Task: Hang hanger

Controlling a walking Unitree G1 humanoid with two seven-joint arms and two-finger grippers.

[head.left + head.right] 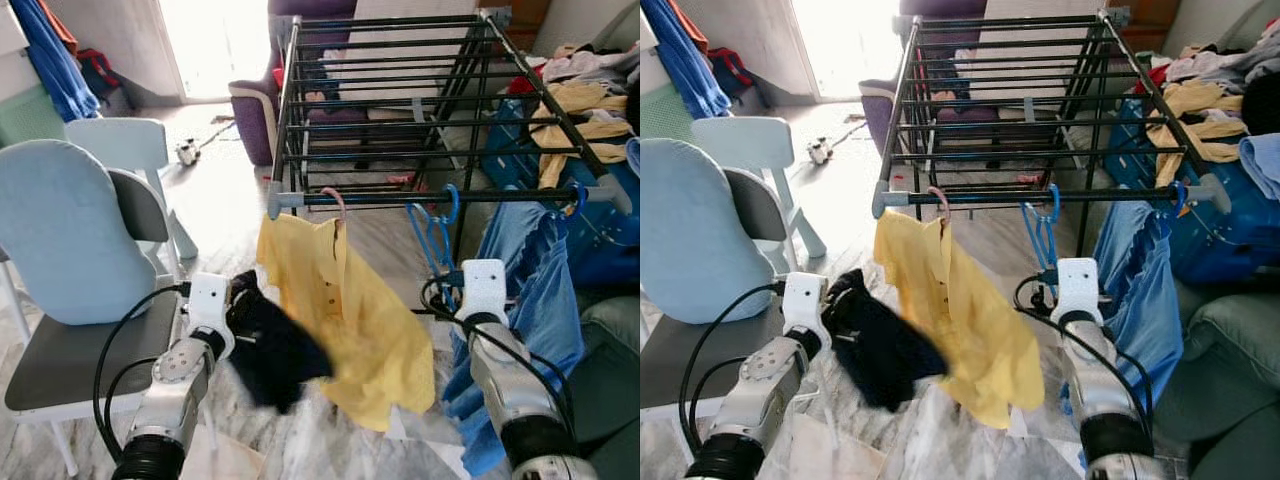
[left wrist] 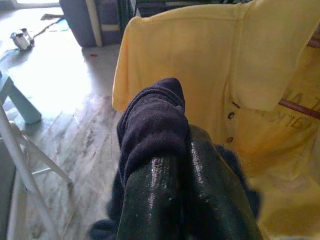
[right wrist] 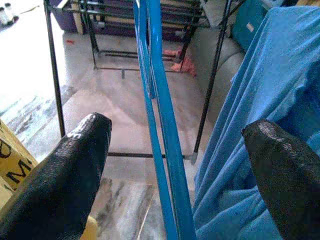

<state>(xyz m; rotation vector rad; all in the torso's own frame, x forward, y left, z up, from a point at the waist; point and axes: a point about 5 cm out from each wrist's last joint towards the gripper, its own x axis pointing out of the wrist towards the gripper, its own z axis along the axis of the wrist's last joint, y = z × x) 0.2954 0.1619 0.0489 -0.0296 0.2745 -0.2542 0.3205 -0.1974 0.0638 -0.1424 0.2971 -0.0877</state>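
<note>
Two black fingers of the right gripper stand spread wide on either side of the blue hanger, not touching it. That hanger is empty and already hooked on the front rail of the drying rack, between the yellow shirt on its pink hanger and the blue garment. The left gripper is clenched on a dark garment, held low beside the yellow shirt.

Risks: withdrawing the right gripper at an angle could snag the hanger and unhook it. Lifting the dark garment could drag the shirt off the rail.
</note>
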